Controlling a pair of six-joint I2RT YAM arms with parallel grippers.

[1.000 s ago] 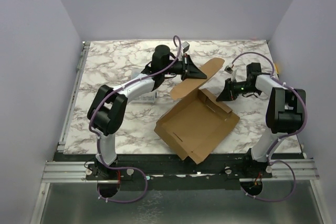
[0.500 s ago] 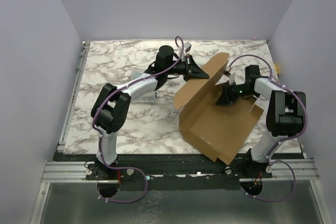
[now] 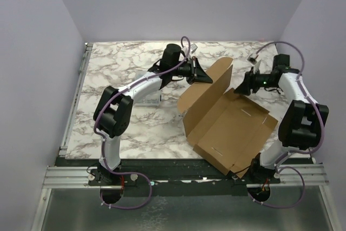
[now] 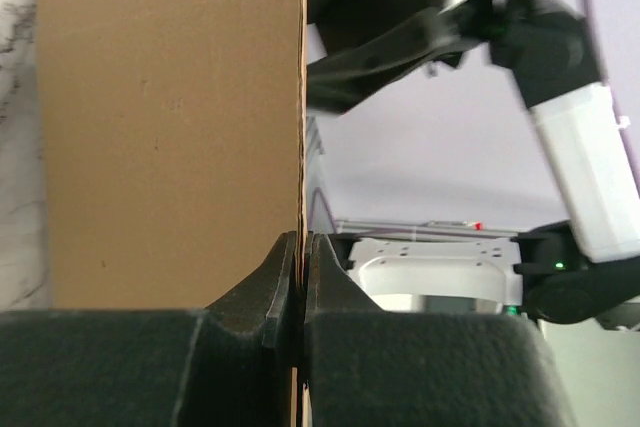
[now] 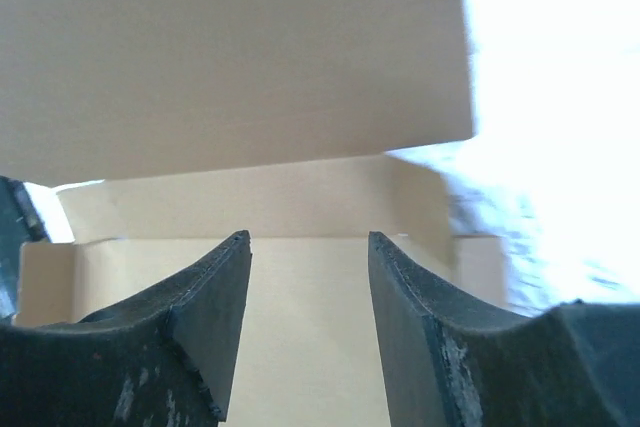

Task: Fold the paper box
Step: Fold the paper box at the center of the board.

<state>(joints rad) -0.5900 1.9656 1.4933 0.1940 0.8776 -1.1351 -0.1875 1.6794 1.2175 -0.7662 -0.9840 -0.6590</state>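
Observation:
The paper box point(image 3: 230, 128) is a brown cardboard sheet, partly folded, lying right of centre with one large flap point(image 3: 208, 85) raised toward the back. My left gripper point(image 3: 207, 78) is shut on the edge of that raised flap; the left wrist view shows the cardboard point(image 4: 170, 127) pinched edge-on between the fingers point(image 4: 275, 282). My right gripper point(image 3: 241, 88) is open and empty, hovering just above the box's far right corner. The right wrist view shows the cardboard point(image 5: 250, 67) beyond its spread fingers point(image 5: 215, 297).
A small clear case point(image 3: 152, 99) lies on the marble table point(image 3: 119, 63) by the left arm's forearm. The box's near corner overhangs the table's front edge point(image 3: 162, 162). Purple walls close in the sides and back.
The box has swung and settled flatter to the right, its flap still raised. My right gripper has pulled up and back off the cardboard. My left gripper kept its hold.

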